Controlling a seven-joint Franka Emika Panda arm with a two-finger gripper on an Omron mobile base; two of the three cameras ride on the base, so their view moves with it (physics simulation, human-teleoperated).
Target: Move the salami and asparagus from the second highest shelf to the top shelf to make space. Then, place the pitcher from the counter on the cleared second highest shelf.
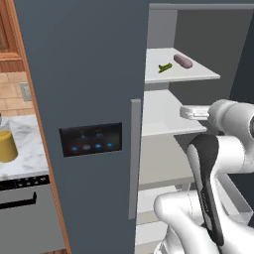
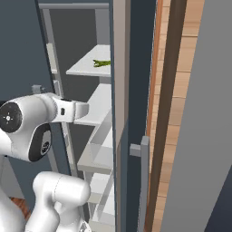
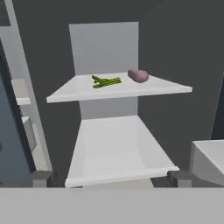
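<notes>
Jaws [image 3: 109,179] wide apart, holding nothing, facing bare second highest shelf [image 3: 118,148]; salami [image 3: 138,75], asparagus [image 3: 106,81] above

Fridge door [image 1: 84,74]: smooth matt slate-grey panel, glossy black control strip [image 1: 91,139]. Top shelf [image 3: 162,89] and second highest shelf [image 3: 118,153]: smooth pale slabs, faint sheen. Counter [image 1: 30,144]: polished white marble, grey veining. Pitcher [image 1: 7,145]: matt mustard-yellow, plastic-looking. Salami [image 3: 138,75]: smooth, dull pink-brown. Cabinet [image 1: 10,39]: grained wood.

Rendered frames, as we read them: even, diffuse brightness, no glare; dark grey fridge interior [image 3: 175,52] dim; soft low-resolution blur throughout; no edge distortion.
</notes>
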